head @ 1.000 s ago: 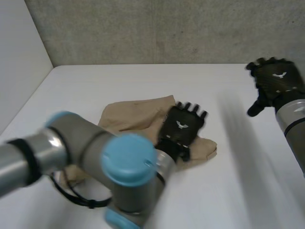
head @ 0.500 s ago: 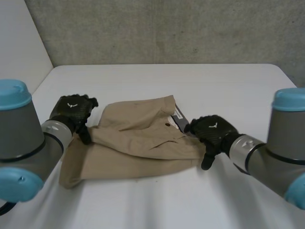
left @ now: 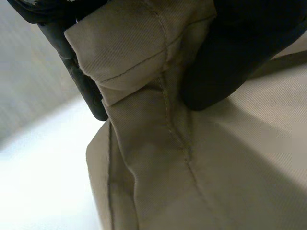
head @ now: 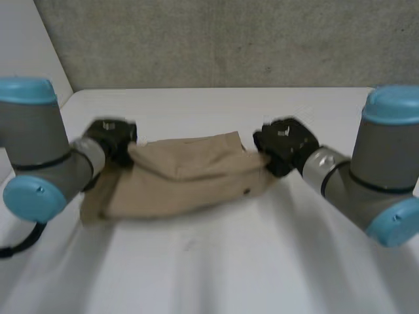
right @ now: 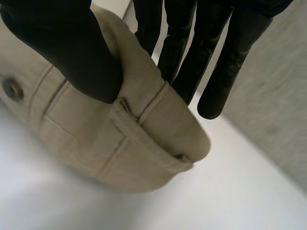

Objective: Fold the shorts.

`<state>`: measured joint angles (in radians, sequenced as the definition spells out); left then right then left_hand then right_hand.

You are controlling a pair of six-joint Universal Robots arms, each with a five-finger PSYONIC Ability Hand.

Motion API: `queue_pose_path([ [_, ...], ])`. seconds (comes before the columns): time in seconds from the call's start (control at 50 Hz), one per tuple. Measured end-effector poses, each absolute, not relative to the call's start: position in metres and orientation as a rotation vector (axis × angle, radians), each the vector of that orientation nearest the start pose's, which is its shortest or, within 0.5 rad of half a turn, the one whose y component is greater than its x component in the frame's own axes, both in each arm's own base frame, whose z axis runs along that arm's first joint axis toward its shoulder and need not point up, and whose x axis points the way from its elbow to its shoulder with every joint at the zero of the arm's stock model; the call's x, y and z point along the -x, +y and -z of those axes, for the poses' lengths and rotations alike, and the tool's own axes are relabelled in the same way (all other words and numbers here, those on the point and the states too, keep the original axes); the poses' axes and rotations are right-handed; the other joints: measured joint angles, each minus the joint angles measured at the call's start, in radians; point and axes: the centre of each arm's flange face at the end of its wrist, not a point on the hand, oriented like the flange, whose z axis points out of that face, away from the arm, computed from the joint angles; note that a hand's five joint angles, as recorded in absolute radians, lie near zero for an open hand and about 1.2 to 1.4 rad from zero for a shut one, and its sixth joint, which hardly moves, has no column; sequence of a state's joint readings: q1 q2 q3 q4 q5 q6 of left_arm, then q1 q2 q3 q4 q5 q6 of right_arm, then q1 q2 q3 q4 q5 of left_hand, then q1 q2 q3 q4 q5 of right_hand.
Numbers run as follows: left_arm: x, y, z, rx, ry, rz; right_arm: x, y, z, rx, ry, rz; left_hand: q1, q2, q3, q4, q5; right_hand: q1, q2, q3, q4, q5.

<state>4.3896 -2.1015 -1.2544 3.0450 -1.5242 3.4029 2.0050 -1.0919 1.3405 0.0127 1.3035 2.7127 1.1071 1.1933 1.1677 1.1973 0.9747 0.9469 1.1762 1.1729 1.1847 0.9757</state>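
Two pinches carry this fold, one at each end of the cloth, so doing it well is mostly a matter of matching them.

At the left end, the left robot hand (head: 111, 139) is clamped on a seamed, hemmed edge of the shorts (head: 190, 173). Its wrist view shows the tan cloth bunched between the dark fingers (left: 84, 86) on one side and the thumb on the other.

Between the arms the shorts form a raised band. The lower edge is lifted off the white counter (head: 216, 261), the upper part seems to rest on it, and a loose flap trails under the left arm.

At the right end, the right robot hand (head: 285, 145) grasps the waistband corner. The thumb presses the outer face beside a belt loop (right: 144, 115), not far from a button (right: 12, 89), and straight fingers (right: 216, 62) back the cloth from behind.

Both grips look secure. As I judge it, the hands should travel level and at one pace, spaced so that the lifted edge is taut without dragging the resting half. The trailing left flap is the likeliest source of a crooked crease. Letting go is best left until the carried edge lies flat along the opposite one.
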Motion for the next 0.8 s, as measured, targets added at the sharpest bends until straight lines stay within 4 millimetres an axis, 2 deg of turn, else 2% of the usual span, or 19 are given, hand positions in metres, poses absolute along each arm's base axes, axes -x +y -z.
queue_pose_path([
  [0.08,0.261,-0.353,-0.246,-0.718,2.258,2.154,-0.309,-0.303,-0.235,1.181,1.909,1.962,0.0,0.001,0.0,0.0,0.0,0.016,0.0,0.002,0.004,0.0],
  [0.16,0.268,-0.377,-0.322,-0.532,1.836,2.537,-0.321,-0.335,-0.29,1.052,1.677,2.374,0.001,0.002,0.002,0.001,0.0,0.025,0.0,0.008,0.004,0.0],
  [0.22,0.27,-0.38,-0.37,-0.402,1.559,2.736,-0.325,-0.345,-0.319,0.948,1.534,2.559,0.001,0.002,0.006,0.001,0.0,0.025,0.0,0.008,0.005,0.0],
  [0.24,0.27,-0.379,-0.378,-0.381,1.512,2.766,-0.326,-0.347,-0.335,0.884,1.443,2.651,0.001,0.002,0.006,0.001,0.0,0.025,0.0,0.008,0.005,0.0],
  [0.26,0.271,-0.375,-0.401,-0.32,1.367,2.858,-0.327,-0.348,-0.357,0.788,1.299,2.77,0.001,0.005,0.009,0.005,0.0,0.025,0.0,0.008,0.005,0.0],
  [0.3,0.273,-0.367,-0.419,-0.269,1.233,2.94,-0.328,-0.347,-0.375,0.703,1.167,2.857,0.001,0.005,0.009,0.005,0.0,0.025,0.0,0.008,0.005,0.0],
  [0.36,0.278,-0.359,-0.423,-0.253,1.164,2.993,-0.329,-0.342,-0.386,0.648,1.064,2.907,0.001,0.005,0.01,0.005,0.0,0.025,0.0,0.008,0.005,0.002],
  [0.4,0.282,-0.355,-0.414,-0.269,1.175,3.001,-0.331,-0.339,-0.383,0.651,1.049,2.902,0.001,0.005,0.015,0.005,0.009,0.028,0.0,0.008,0.005,0.015],
  [0.48,0.29,-0.357,-0.364,-0.355,1.344,2.93,-0.344,-0.326,-0.351,0.773,1.146,2.789,0.003,0.007,0.016,0.005,0.016,0.038,0.0,0.008,0.005,0.02],
  [0.54,0.293,-0.362,-0.318,-0.426,1.512,2.831,-0.351,-0.318,-0.319,0.886,1.265,2.67,-0.003,-0.007,0.003,-0.01,0.006,0.038,0.0,0.008,0.005,0.02],
  [0.58,0.294,-0.364,-0.288,-0.468,1.616,2.759,-0.353,-0.314,-0.302,0.939,1.329,2.608,-0.148,-0.2,-0.176,-0.204,-0.158,0.038,0.0,0.008,0.005,0.02],
  [0.6,0.294,-0.365,-0.271,-0.492,1.673,2.716,-0.354,-0.31,-0.284,0.99,1.397,2.542,-0.224,-0.269,-0.242,-0.272,-0.224,0.038,0.0,0.008,0.005,0.02],
  [0.62,0.294,-0.365,-0.271,-0.492,1.673,2.716,-0.354,-0.31,-0.284,0.99,1.397,2.542,-0.224,-0.269,-0.242,-0.272,-0.224,0.038,0.0,0.008,0.005,0.02],
  [0.66,0.294,-0.362,-0.212,-0.585,1.885,2.531,-0.355,-0.304,-0.253,1.076,1.525,2.418,-0.224,-0.269,-0.242,-0.272,-0.224,0.038,0.0,0.008,0.005,0.02],
  [0.68,0.293,-0.36,-0.2,-0.605,1.928,2.489,-0.353,-0.299,-0.228,1.14,1.634,2.309,-0.606,-0.668,-0.636,-0.669,-0.628,0.038,0.0,0.008,0.005,0.02],
  [0.7,0.292,-0.357,-0.184,-0.635,1.991,2.423,-0.352,-0.296,-0.216,1.17,1.689,2.251,-0.612,-0.681,-0.65,-0.688,-0.647,0.038,0.0,0.008,0.005,0.02],
  [0.74,0.291,-0.354,-0.177,-0.651,2.022,2.389,-0.35,-0.294,-0.209,1.186,1.72,2.218,-0.612,-0.681,-0.65,-0.688,-0.647,0.038,0.0,0.008,0.005,0.02],
  [0.76,0.287,-0.343,-0.153,-0.712,2.141,2.248,-0.345,-0.287,-0.186,1.239,1.833,2.095,-0.612,-0.681,-0.65,-0.688,-0.647,0.038,0.0,0.008,0.005,0.02],
  [0.8,0.284,-0.335,-0.146,-0.742,2.2,2.172,-0.34,-0.282,-0.175,1.265,1.896,2.023,-0.691,-0.791,-0.76,-0.804,-0.764,0.038,0.0,0.008,0.005,0.02],
])
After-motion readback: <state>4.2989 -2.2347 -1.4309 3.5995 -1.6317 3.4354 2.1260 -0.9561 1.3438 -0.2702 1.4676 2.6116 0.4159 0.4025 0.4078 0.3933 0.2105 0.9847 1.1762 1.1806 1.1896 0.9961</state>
